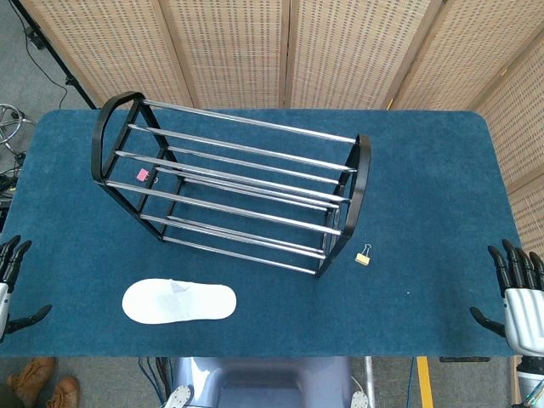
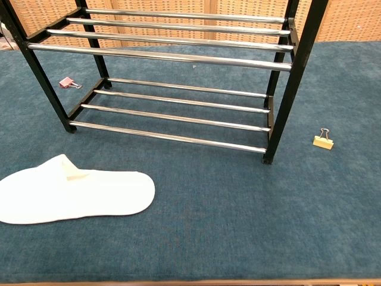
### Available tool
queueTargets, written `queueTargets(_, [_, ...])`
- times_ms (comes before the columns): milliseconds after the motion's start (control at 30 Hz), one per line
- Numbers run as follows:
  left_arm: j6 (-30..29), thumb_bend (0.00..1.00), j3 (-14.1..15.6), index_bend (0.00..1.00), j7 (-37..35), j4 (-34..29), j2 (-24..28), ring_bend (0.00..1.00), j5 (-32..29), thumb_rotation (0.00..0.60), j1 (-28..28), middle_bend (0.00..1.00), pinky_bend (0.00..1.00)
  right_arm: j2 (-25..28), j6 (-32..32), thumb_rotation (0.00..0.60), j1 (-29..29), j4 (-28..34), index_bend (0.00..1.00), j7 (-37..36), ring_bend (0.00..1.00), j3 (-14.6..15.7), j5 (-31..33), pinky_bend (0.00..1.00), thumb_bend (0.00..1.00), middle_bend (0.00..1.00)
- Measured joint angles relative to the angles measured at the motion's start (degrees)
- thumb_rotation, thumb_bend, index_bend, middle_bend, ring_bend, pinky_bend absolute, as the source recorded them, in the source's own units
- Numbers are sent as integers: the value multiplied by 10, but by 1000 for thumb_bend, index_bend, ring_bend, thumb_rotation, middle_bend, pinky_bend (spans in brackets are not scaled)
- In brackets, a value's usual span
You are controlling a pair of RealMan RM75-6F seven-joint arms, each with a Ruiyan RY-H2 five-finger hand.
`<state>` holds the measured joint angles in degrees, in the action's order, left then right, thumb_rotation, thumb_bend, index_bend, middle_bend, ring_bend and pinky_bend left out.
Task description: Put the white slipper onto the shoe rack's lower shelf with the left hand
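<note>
White slipper (image 2: 74, 196) lies flat on the blue counter (image 1: 425, 195), close to the front edge and toward the front-left corner, its length running parallel with that edge and its open upper facing up. Nothing touches it. Just behind it, nearer the middle of the counter, stands the shoe rack (image 1: 229, 191), a black-framed stand with chrome bars forming an upper and a lower shelf; its lower shelf (image 2: 178, 110) holds nothing, and the rack sits at a slight angle to the counter's edges. A small pink binder clip (image 2: 69, 83) rests on the counter behind the rack's left end. A yellow binder clip (image 2: 323, 140) lies on the counter just beside the rack's front right foot. The left robot hand (image 1: 10, 285) hovers at the counter's left edge, near the front-left corner, fingers spread apart and holding nothing, well apart from the slipper. The right robot hand (image 1: 520, 293) sits at the right edge near the front-right corner, likewise spread and empty. Woven screen panels (image 1: 280, 51) stand behind the counter's far edge.
</note>
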<state>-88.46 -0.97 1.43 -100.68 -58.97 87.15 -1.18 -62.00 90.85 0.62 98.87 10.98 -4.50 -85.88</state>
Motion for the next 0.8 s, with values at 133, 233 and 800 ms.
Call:
queueTargets(133, [5,44,1,0,0,-1,1,0,-1,600,-1,0,7,3,-7,600,0,5,0,-11,0,0,5,0,0,0])
queueTargets(233, [13,44,4,0,-1,-2,3,0,-1,600,-3,0,8,4,-11,600,1,5,0,-15,0,0,6,0,0,0])
queueTargets(800, [44,22,49,0,-140,60,-13,0,187,600,-65,0,8,20,-11,600,-3,16,0,-74,0,-5,18,0,0,0])
